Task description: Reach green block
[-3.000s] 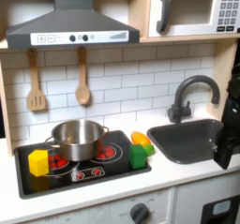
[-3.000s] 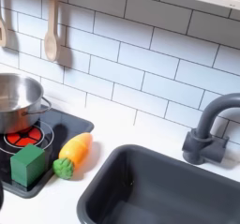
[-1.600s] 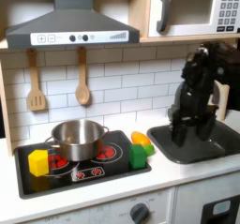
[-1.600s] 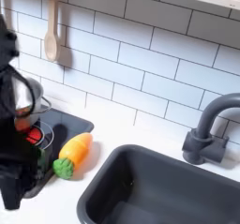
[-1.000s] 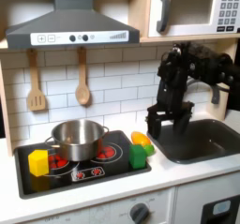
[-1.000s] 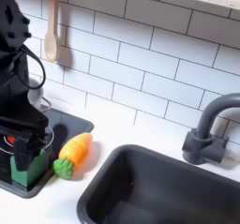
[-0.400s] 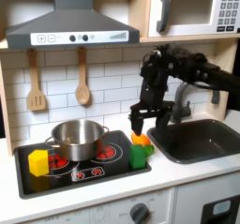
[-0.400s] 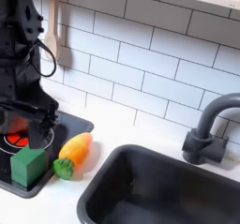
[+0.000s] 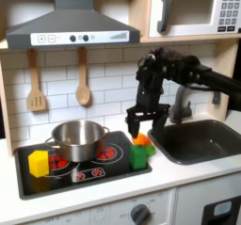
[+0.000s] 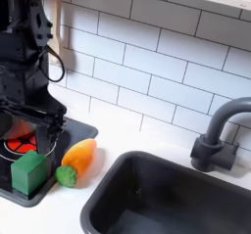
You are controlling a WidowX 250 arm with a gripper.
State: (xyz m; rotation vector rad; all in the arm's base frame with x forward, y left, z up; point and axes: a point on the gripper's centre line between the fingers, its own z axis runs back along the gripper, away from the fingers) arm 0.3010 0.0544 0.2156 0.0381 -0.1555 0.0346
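The green block [image 9: 138, 157] is a small bright green cube on the stove's right front corner, seen low on the second exterior view's left [image 10: 29, 171]. My gripper [image 9: 144, 125] hangs just above and slightly behind it, fingers pointing down and open with nothing between them. In the second exterior view the gripper [image 10: 29, 130] sits over the block with a small gap to it. A rounded orange-yellow piece [image 10: 76, 160] lies right beside the block, partly behind the fingers in the first exterior view.
A steel pot [image 9: 77, 137] stands on the black stove [image 9: 66, 175], with a larger yellow block [image 9: 39, 163] at its front left. The sink [image 10: 167, 199] and grey faucet [image 10: 218, 130] lie to the right. Wooden utensils [image 9: 83, 83] hang on the tiled wall.
The arm has swung from over the sink to the first exterior view's left and now stands over the green block. The block and other things have not moved.
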